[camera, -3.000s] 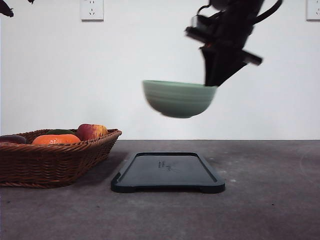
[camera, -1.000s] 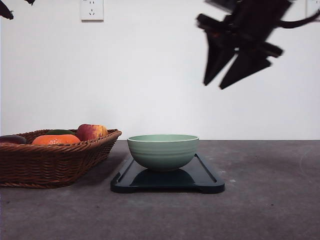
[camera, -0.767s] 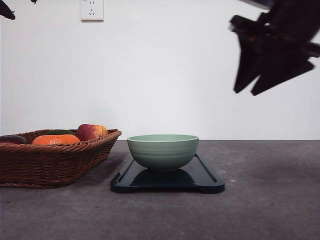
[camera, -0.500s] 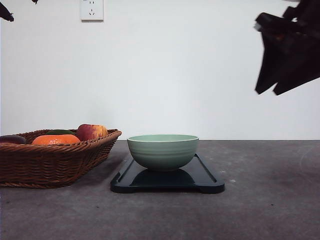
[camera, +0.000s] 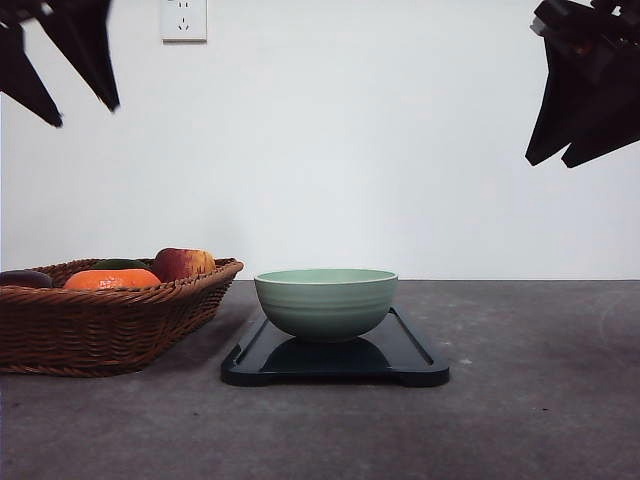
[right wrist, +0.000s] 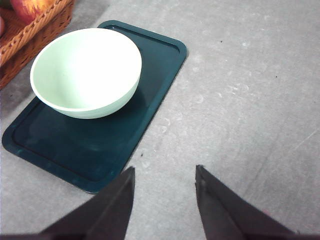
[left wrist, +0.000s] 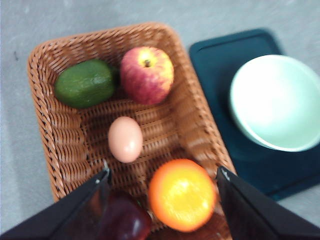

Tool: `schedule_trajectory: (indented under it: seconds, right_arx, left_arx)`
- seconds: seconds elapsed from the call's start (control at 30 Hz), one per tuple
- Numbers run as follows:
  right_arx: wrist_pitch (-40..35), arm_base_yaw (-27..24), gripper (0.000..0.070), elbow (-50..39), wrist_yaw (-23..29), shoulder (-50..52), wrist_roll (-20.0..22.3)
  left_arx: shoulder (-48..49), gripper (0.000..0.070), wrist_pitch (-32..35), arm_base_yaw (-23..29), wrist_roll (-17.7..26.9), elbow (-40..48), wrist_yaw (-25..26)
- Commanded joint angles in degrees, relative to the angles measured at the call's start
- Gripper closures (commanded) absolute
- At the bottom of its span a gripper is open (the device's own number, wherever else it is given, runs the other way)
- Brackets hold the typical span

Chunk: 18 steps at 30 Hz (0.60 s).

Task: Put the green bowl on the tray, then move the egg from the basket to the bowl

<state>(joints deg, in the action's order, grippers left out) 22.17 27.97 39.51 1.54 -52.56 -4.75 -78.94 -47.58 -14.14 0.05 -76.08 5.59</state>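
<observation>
The green bowl [camera: 325, 300] stands upright on the black tray [camera: 410, 352], toward its back half. Its pale inside [right wrist: 85, 70] holds nothing. The egg [left wrist: 125, 139] lies in the middle of the wicker basket [left wrist: 50, 130], loose among the fruit. My left gripper [camera: 85, 112] hangs open high above the basket [camera: 100, 325], with the egg just beyond its fingertips [left wrist: 105, 176] in the left wrist view. My right gripper [camera: 549, 163] is open and holds nothing, high up and to the right of the tray [right wrist: 150, 95].
In the basket lie a red-yellow apple [left wrist: 146, 75], a green avocado [left wrist: 85, 83], an orange fruit [left wrist: 182, 195] and a dark purple item [left wrist: 125, 222]. Bare grey tabletop [right wrist: 240, 100] extends right of the tray. The white wall [camera: 330, 150] behind carries a socket [camera: 184, 19].
The bowl, held in the air three seconds ago, now rests on the tray. My right gripper has drawn away to the upper right. My left gripper has dropped into view above the basket.
</observation>
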Motion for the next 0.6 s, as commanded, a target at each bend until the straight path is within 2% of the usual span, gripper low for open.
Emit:
schedule_trajectory:
  seconds: [0.0,0.23,0.57]
  right_arx:
    - [-0.3,0.3,0.0463,0.2,0.1,-0.5,0.3]
    - [-0.3,0.3,0.0463,0.2,0.1,-0.5,0.3]
    - [-0.3,0.3,0.0463,0.2,0.1,-0.5,0.3]
  left_arx:
    - [-3.8,0.0271,-0.2,-0.6,-1.3,-2.6,-1.9]
    - [-14.9,0.027,-0.8,-1.2,-3.1,-7.7,-7.4]
    - [-25.7,0.0269,2.2,-1.1,-3.3,-8.8,-8.9]
